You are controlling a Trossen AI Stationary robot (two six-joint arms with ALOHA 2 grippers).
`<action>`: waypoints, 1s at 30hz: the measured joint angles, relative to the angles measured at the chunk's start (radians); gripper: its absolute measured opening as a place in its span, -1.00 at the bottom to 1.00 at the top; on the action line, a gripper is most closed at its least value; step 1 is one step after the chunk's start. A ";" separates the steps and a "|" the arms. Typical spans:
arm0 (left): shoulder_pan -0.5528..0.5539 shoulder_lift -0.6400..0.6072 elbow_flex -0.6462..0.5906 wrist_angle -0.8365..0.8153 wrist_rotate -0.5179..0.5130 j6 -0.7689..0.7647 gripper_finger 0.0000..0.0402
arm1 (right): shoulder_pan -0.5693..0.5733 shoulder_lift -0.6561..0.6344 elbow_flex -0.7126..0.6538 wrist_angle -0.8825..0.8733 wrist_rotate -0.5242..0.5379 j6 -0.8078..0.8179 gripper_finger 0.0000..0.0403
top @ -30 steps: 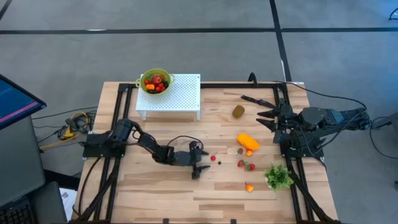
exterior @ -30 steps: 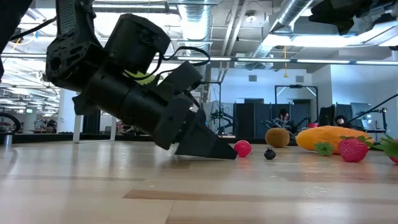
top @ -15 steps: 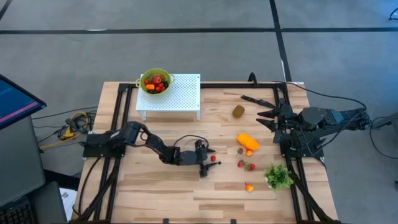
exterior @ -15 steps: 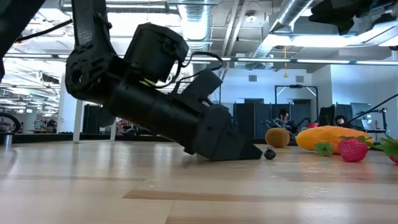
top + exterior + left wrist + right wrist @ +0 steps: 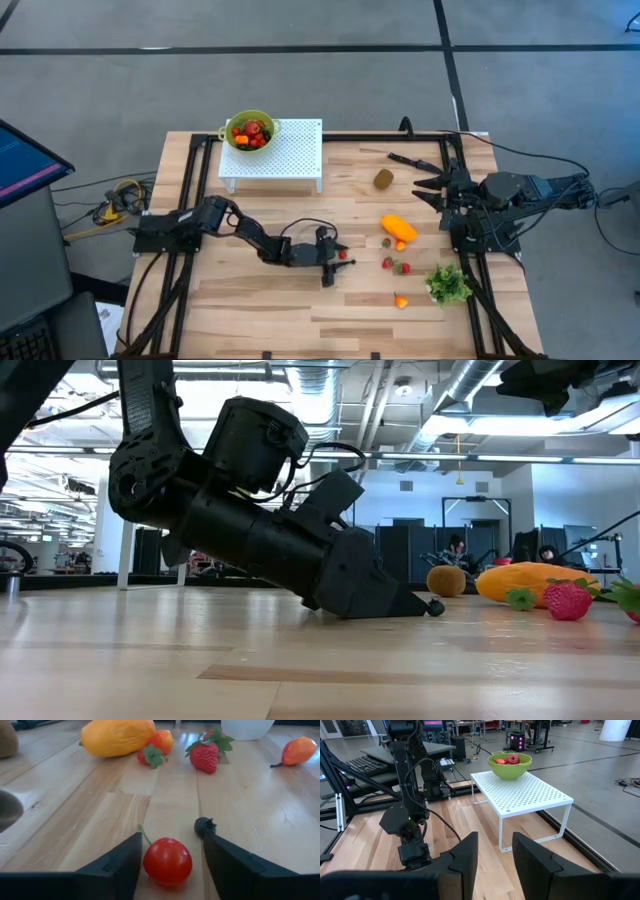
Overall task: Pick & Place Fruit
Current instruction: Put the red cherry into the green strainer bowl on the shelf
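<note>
Near the middle of the wooden worktop (image 5: 250,300), the left gripper (image 5: 170,857) sits low, fingers spread around a small glossy red cherry tomato (image 5: 167,861). It looks light, smooth, likely to roll; best pinched across its middle. The right gripper (image 5: 495,852) waits open at the right edge.

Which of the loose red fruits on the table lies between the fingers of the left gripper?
The round red cherry tomato with a thin stem, inside the open left gripper. The strawberries lie farther off beside the long orange fruit.
</note>
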 joint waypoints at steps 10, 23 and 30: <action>0.000 0.001 0.000 0.000 0.001 0.001 -0.37 | 0.000 0.000 0.000 0.000 0.000 0.000 -0.42; 0.001 0.001 -0.002 0.000 0.007 -0.001 -0.40 | 0.000 0.000 0.000 0.000 0.000 0.000 -0.42; 0.001 0.001 -0.002 0.000 0.007 0.000 -0.45 | 0.000 0.000 0.000 0.000 0.000 0.000 -0.42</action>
